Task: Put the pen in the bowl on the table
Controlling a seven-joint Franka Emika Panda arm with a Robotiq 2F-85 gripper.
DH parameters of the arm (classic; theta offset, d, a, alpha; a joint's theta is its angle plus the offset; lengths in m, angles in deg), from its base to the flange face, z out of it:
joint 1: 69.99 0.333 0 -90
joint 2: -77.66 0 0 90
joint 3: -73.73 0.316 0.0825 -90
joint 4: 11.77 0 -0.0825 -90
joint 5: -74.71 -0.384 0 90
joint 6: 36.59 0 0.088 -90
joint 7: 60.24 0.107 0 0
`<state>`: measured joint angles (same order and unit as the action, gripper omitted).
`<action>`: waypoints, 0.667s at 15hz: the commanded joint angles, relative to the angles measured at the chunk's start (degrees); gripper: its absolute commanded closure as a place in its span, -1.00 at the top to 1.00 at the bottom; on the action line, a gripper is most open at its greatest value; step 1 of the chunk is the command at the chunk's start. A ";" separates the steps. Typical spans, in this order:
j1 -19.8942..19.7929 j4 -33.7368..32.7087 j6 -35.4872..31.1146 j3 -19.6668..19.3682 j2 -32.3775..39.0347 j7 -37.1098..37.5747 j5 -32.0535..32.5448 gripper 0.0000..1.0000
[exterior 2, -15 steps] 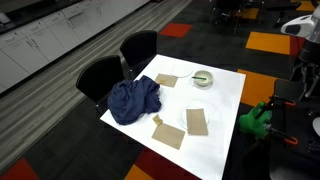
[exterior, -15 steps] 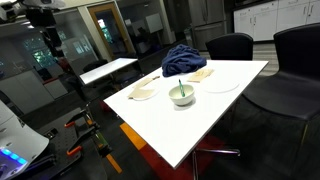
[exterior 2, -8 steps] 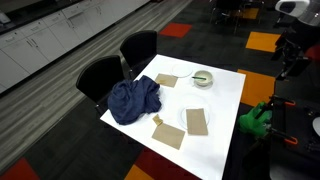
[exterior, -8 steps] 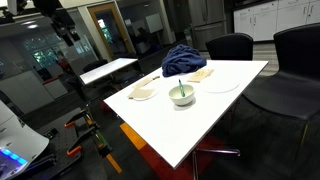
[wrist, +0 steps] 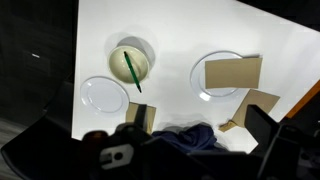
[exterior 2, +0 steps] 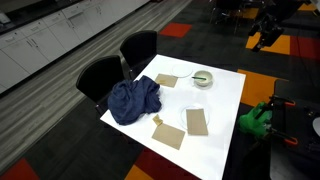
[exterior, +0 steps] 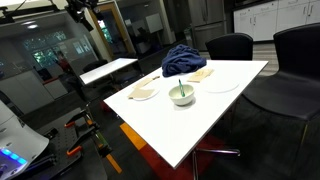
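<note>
Pen [wrist: 132, 71], thin dark green stick, slanting inside cream bowl [wrist: 116, 52], pincer [exterior 2: 260, 39] aloft, fully open

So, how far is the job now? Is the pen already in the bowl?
Done: nothing yet; in the wrist view the pen lies in the bowl on the table, with one end resting at the rim. In hand: nothing that I can see; in an exterior view the hand hangs high, away from the table. Left: the whole job, taking the pen out of the bowl and putting it on the table.
</note>
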<state>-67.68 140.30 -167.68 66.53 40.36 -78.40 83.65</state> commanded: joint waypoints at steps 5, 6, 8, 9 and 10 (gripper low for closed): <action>0.55 -5.61 -18.34 -7.24 16.87 -14.66 -0.89 1.00; 0.89 -5.96 -20.81 -7.84 19.15 -16.12 -1.63 1.00; 1.33 -6.73 -24.35 -9.04 23.23 -19.82 -3.91 1.00; 1.63 -7.43 -25.08 -9.67 25.31 -22.22 -5.71 1.00; 1.83 -8.07 -25.35 -10.21 27.14 -24.69 -8.00 1.00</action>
<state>-67.28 135.56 -191.11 58.18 61.42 -96.88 80.50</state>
